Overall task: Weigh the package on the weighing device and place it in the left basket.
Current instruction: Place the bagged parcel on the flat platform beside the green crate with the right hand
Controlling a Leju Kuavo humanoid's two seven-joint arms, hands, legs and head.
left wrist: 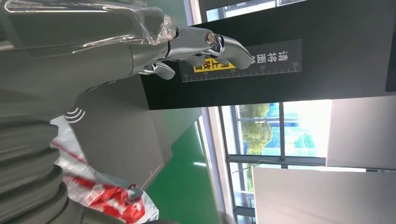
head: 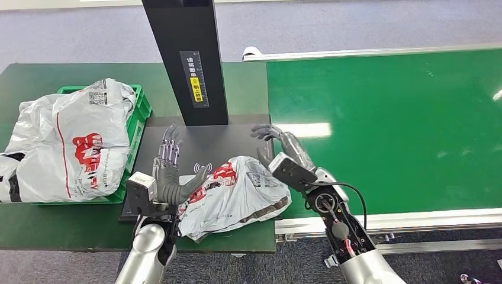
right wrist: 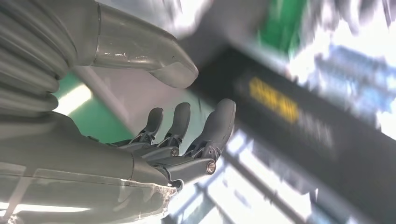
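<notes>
A dark green worktop [head: 71, 228] is seen from above in the head view, with a black weighing plate [head: 237, 139] at its centre and a black post [head: 189, 59] rising from the plate's far edge. The package [head: 237, 195], a crumpled silver mailing bag with red print, lies on the near part of the plate, in the lower centre of the frame, its near end hanging over the plate's front edge. Its long axis runs slantwise, from lower left to upper right.

The left hand [head: 171, 171] is held just left of the package, fingers released and spread, pointing up the frame, the thumb touching or almost touching the bag's left edge. The right hand [head: 278, 145] is placed at the bag's upper right end, fingers likewise apart and grasping nothing. The package is thus flanked by both hands, one at each end of its long axis, and neither is clearly nearer.

The green basket [head: 139, 112] sits at the left of the frame, already heaped with a large silver bag [head: 65, 142]. A green conveyor belt [head: 402, 130] fills the right side.

The package appears to be set for weighing; a lift leftward toward the basket is judged to remain.
</notes>
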